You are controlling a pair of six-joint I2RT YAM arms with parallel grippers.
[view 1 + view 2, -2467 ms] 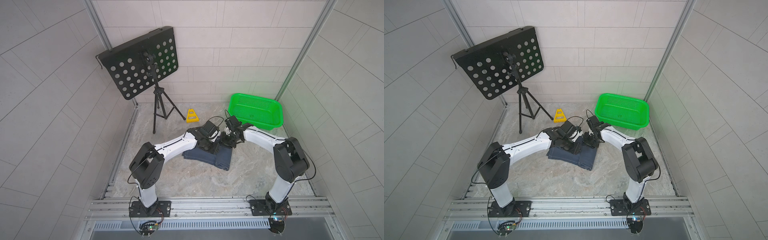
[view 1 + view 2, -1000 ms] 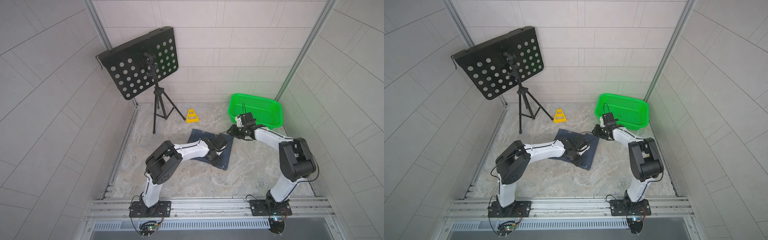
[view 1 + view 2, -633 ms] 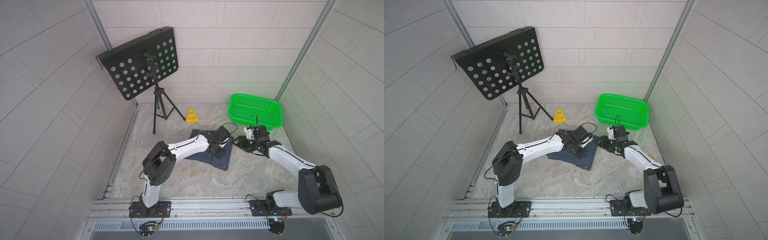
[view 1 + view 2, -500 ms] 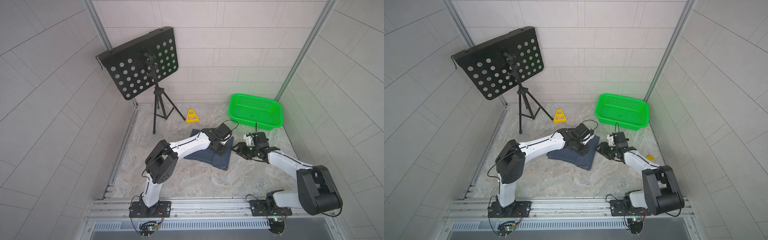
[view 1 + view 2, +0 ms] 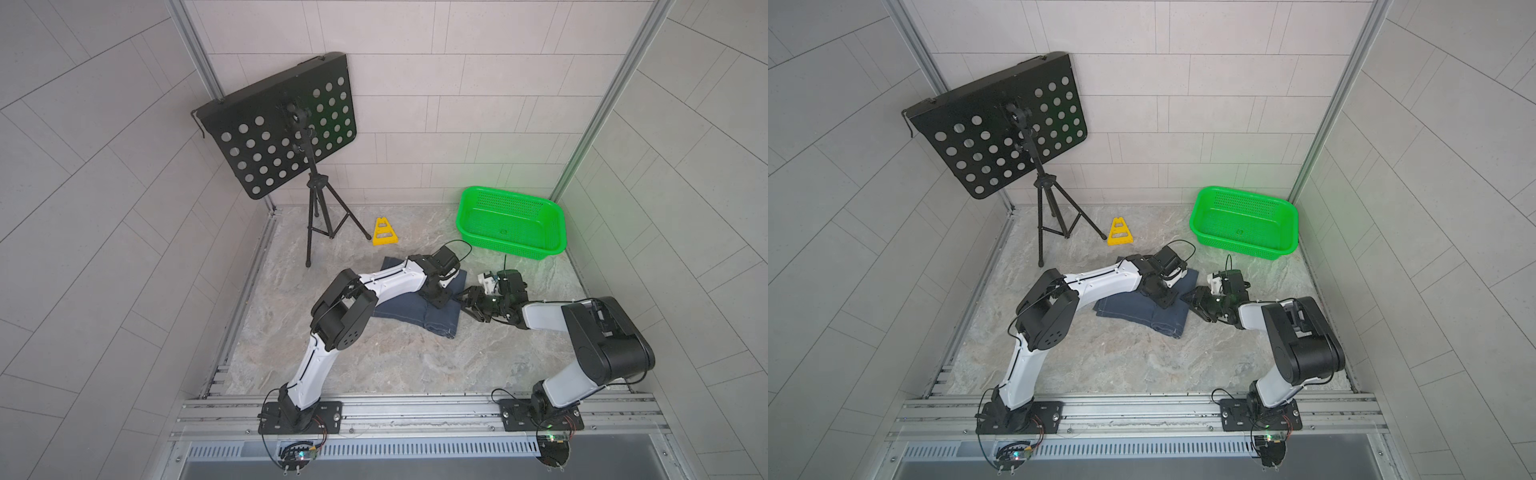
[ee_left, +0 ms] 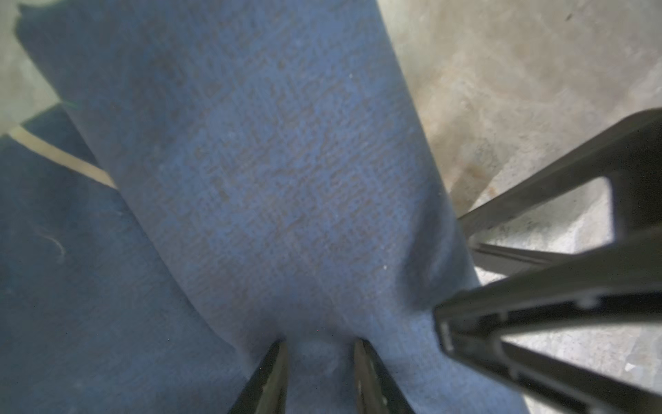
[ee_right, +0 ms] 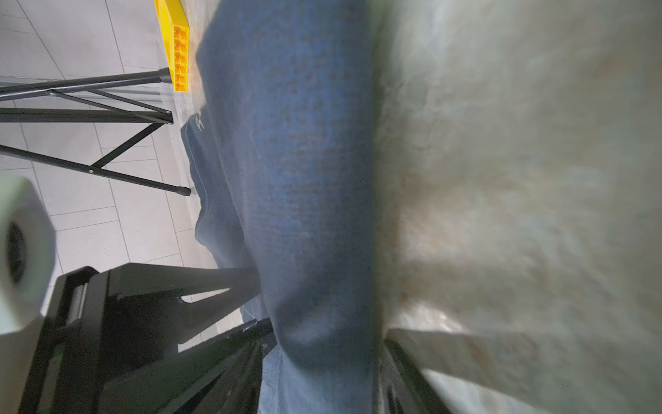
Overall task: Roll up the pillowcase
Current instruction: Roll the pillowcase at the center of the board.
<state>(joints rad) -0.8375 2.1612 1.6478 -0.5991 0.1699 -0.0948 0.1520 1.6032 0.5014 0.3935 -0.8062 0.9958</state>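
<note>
We see a marbled counter (image 5: 415,365) walled in by pale tiles, and at its far left corner a black perforated music stand (image 5: 278,124) on a tripod. The left arm (image 5: 390,282) reaches from the near rail across the middle. The right arm (image 5: 598,332) bends in low from the near right. A green basket (image 5: 511,249) sits at the far right, well apart from the cloth in both top views (image 5: 1241,245). The pillowcase (image 5: 415,311) lies near the middle of the counter, a dark blue cloth partly under the left arm's wrist. Its edge toward the right arm is gathered into a thick roll, and the rest lies flat (image 5: 1133,307). In the left wrist view the roll shows as a paler blue tube over darker cloth that carries a pale line. The left fingers (image 6: 270,380) come down on top of the roll near its middle (image 5: 437,296). A pucker of the pillowcase is pinched between their tips, so we read them as grasping it. The right fingers (image 7: 215,369) sit just beside the roll's side edge in a top view (image 5: 469,300). In the right wrist view they straddle one end of the roll. That picture is blurred, and we cannot tell whether they clamp the roll or merely flank it. A small yellow wedge (image 5: 385,232) stands near the tripod's feet, beyond the pillowcase.
</note>
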